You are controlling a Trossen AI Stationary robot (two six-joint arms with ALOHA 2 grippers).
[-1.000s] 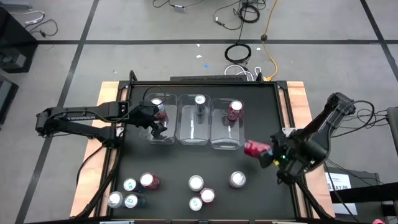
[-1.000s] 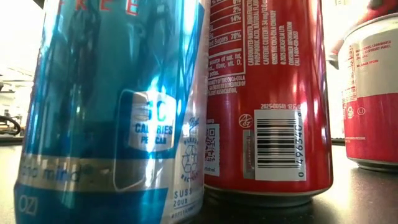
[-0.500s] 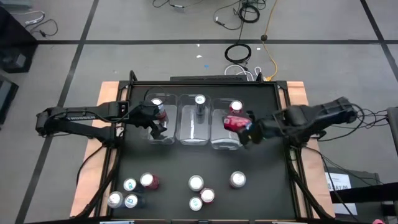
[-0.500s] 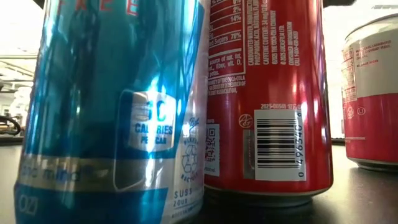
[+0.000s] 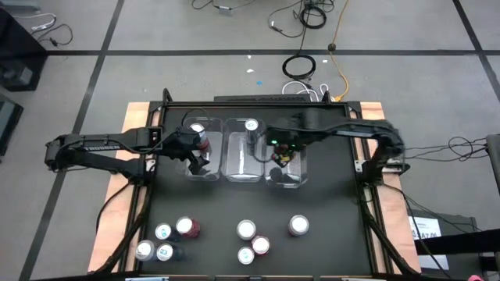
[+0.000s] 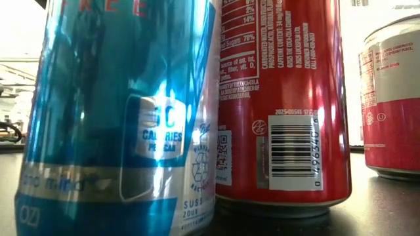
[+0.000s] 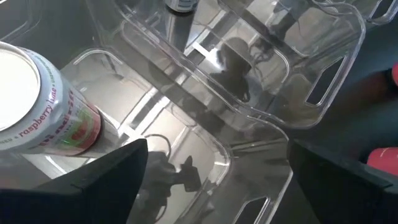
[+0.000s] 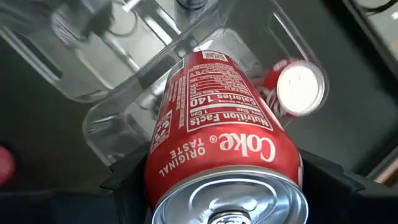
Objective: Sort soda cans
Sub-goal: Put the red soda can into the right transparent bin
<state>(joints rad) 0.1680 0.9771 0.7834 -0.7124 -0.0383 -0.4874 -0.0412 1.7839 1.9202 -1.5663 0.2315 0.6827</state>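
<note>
Three clear bins stand in a row at the table's far side. My right gripper (image 5: 281, 156) hangs over the right bin (image 5: 287, 178), shut on a red Coke can (image 8: 217, 130). A second red can (image 8: 297, 87) stands upright in that bin. My left gripper (image 5: 200, 159) hovers open over the left bin (image 7: 205, 155), beside the raspberry can (image 7: 43, 106) that stands inside it. The middle bin holds one can (image 5: 251, 125). Several more cans stand near the table's near edge (image 5: 246, 229). My right gripper pinches the Coke can by its side walls near the silver top end (image 8: 186, 180), one finger (image 8: 134, 180) on each side. The can lies along the fingers, lifted clear, its bottom end pointing down toward the right bin.
In the low view a blue can (image 6: 118, 118), a red can (image 6: 282, 105) and a pinkish-red can (image 6: 394, 98) stand close to the camera. The right arm (image 5: 344, 129) spans the table's far right. Bare black tabletop (image 5: 234, 199) lies between bins and near cans.
My right gripper has carried the red can from the table's right edge toward the left and far side and now holds it over the right bin. It has stayed shut on the can. The can has tipped from lying sideways to pointing down.
</note>
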